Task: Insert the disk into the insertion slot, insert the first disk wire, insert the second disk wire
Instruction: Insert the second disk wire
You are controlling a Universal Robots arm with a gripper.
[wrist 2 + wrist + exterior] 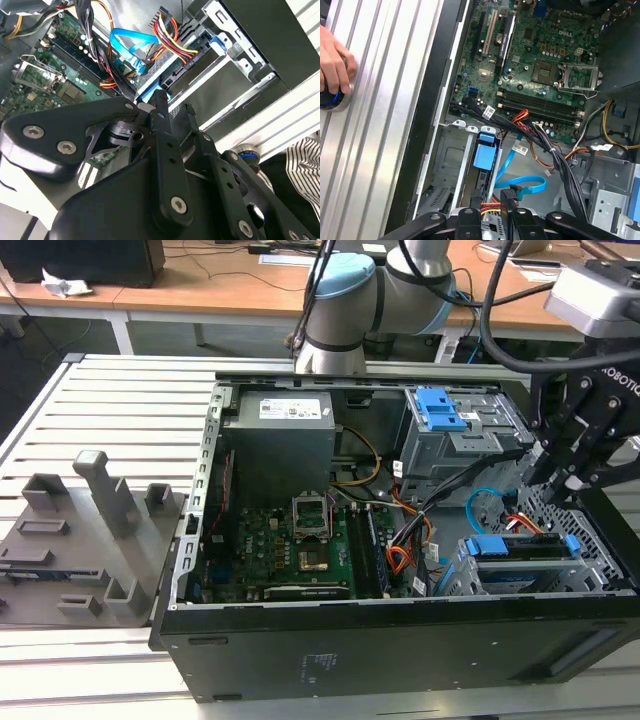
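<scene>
Worktop (120, 400): ribbed aluminium, carrying a grey fixture (90, 530) well apart from the disk (522, 550), plus the open case (400, 650).
Board (290, 540): green, flat on the case floor, apart from the disk.
Tall cage (460, 445): grey, blue latch on top, near the disk.
Second wire (126, 36): light blue, curled in a loop just beside the disk's plug end; cannot tell whether seated.
First wire (172, 40): red, yellow and black strands ending in a black plug at the disk's plug end; seating likewise unclear.
Disk: flat inside the slot (452, 578), blue caddy around it; insertion judged done.
Slot: low perforated silver cage around the disk.
Tool (174, 104): hovering just above the disk's plug end, close to both wires; narrow gap between the fingers, nothing seen gripped.
Handling, disk: probably stiff, dense and shock-sensitive; best held by the caddy's long sides.
Handling, wires: probably light, limp yet springy; best pinched on the plug body, never on the strands; blue cable apt to kink.
Hand (332, 65): on a round button (330, 97) on the worktop, well apart from the disk.
</scene>
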